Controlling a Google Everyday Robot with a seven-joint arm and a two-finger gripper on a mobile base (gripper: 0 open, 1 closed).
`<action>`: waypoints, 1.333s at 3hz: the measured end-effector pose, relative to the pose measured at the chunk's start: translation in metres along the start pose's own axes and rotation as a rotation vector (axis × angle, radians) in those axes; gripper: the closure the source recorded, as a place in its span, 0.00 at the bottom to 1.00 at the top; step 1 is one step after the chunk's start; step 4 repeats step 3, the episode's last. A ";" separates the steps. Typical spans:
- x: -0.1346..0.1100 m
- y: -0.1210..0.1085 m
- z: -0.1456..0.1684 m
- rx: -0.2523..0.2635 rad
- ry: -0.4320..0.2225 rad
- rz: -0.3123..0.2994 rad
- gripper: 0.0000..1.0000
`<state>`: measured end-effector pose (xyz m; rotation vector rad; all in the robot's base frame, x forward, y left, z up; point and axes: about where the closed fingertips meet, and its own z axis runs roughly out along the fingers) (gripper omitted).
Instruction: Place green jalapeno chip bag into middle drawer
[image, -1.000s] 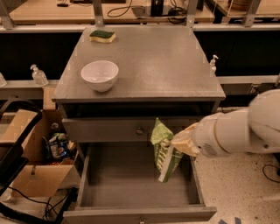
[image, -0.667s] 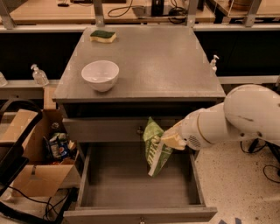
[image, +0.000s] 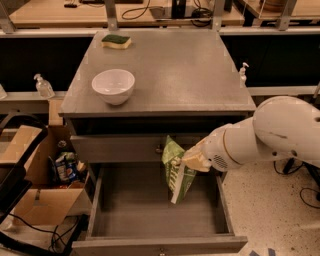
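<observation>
The hand (image: 192, 161) is opening at the top edge of the green jalapeno chip bag (image: 175, 174). The bag is right by it, tilted a little. It is over the middle drawer (image: 145, 217), which is pulled out and open. I cannot tell if the bag touches the drawer floor. The big white arm (image: 280, 132) comes in from the right. Above, on the counter (image: 175, 70), sit a white bowl (image: 113, 86) and a sponge (image: 116, 41), well apart.
</observation>
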<state>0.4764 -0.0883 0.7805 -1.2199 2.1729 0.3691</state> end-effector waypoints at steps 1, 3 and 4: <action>-0.001 0.001 0.000 0.000 0.001 -0.004 0.19; -0.002 0.002 0.000 0.000 0.001 -0.007 0.00; -0.002 0.002 0.000 0.000 0.001 -0.007 0.00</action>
